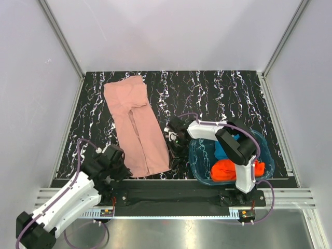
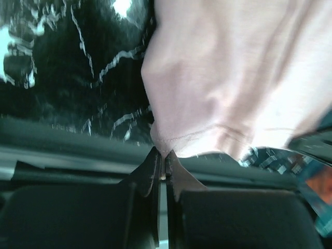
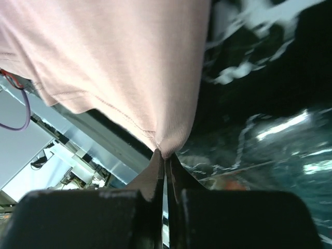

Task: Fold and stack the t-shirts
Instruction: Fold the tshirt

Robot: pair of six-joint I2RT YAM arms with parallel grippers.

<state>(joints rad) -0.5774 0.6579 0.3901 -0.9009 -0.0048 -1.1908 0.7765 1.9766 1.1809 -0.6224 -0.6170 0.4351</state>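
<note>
Pink shirt (image 1: 136,124) flat on table (image 1: 218,93): pinching its hem w/ L jaws, R jaws too, prob. to lift & fold.

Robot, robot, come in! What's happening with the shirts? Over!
Both jaws shut, pinching pink shirt at its near hem, one each side. Blue shirt, orange-red shirt in tub. Nothing lying on pink shirt.

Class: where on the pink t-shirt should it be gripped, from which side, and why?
Pinch the near hem at its two corners, from the robot's side: the pink t-shirt lies flat, stretching away from it. The left end effector and right end effector are shut there.
</note>
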